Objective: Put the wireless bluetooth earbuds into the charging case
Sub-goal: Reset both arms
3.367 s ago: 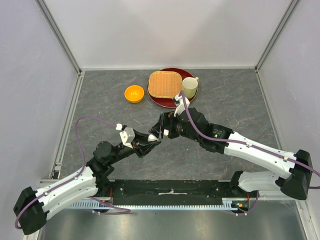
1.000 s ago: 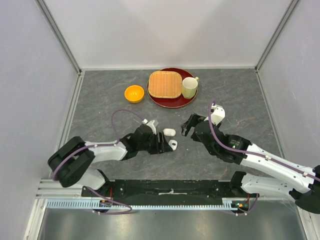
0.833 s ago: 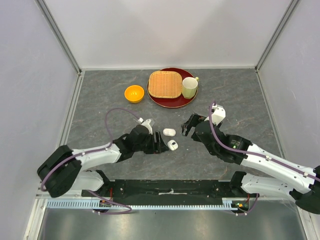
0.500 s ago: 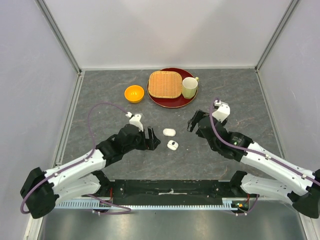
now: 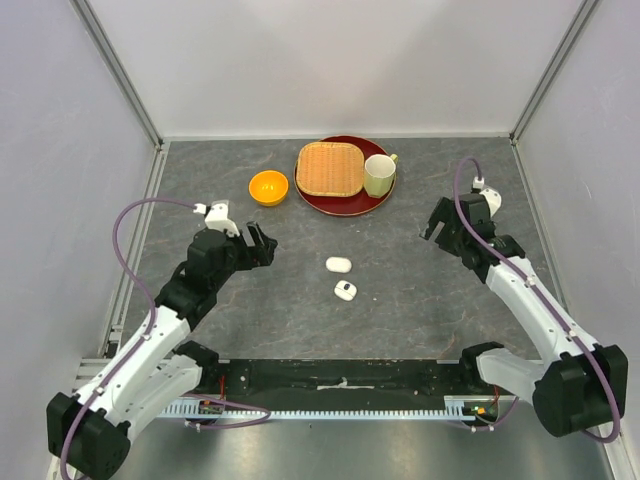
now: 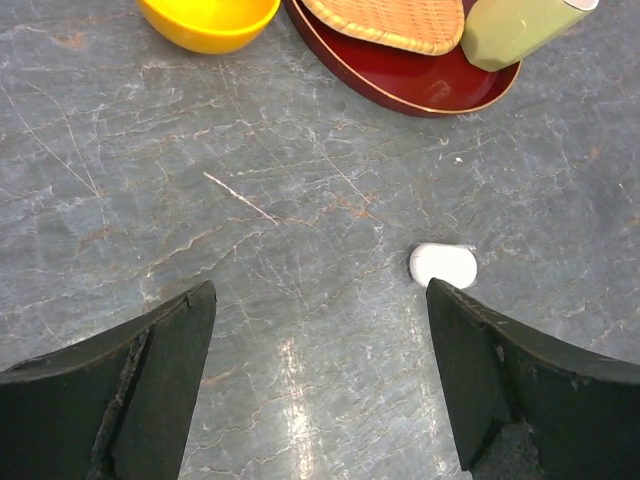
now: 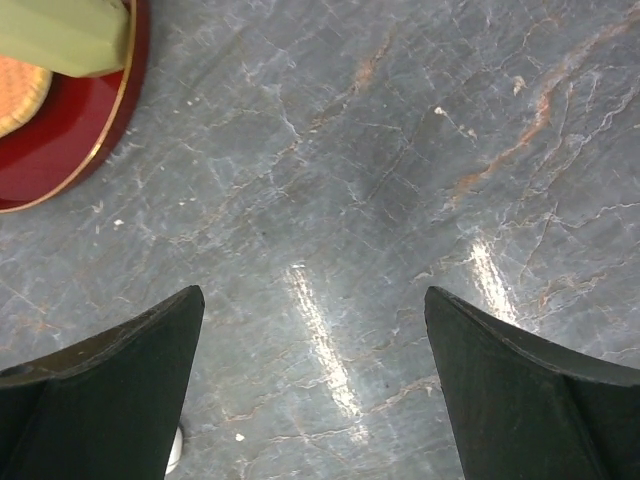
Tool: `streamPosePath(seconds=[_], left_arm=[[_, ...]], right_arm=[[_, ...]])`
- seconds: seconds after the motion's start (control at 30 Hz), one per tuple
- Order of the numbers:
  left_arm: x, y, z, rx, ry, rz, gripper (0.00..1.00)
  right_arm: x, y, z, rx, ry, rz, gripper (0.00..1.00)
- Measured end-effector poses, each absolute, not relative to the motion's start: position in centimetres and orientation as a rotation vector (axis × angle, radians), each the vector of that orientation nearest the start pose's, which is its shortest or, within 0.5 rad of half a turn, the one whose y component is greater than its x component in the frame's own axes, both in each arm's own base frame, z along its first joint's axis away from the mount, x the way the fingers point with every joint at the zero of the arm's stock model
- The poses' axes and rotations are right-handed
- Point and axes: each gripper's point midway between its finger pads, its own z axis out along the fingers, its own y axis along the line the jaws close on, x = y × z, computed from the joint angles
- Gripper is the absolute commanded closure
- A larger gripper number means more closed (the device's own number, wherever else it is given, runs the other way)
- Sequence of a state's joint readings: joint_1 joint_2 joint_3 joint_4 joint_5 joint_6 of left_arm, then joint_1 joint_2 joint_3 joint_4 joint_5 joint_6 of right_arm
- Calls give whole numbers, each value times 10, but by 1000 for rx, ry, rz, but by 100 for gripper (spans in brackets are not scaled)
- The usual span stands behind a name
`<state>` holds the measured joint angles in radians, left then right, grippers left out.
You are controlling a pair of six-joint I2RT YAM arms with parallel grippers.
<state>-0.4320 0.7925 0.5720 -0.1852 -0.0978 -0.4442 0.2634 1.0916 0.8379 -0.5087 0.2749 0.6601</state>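
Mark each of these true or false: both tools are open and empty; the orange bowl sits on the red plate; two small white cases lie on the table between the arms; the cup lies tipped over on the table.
1. The left tool and right tool are open and empty. True.
2. The orange bowl sits on the red plate. False: it stands on the table, left of the plate.
3. Two small white cases lie on the table between the arms. True.
4. The cup lies tipped over on the table. False: it stands upright on the red plate, beside the woven tray.
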Motion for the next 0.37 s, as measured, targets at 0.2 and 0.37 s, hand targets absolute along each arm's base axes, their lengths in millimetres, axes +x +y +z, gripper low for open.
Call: streamPosePath(seconds=[0.2, 0.37], left_arm=[[271, -119, 169, -169, 2005, -461, 8], [269, -105, 161, -262, 2023, -389, 7]], right_arm=[[304, 45, 121, 587, 2269, 80, 2], [296, 13, 109, 656, 2157, -81, 2]])
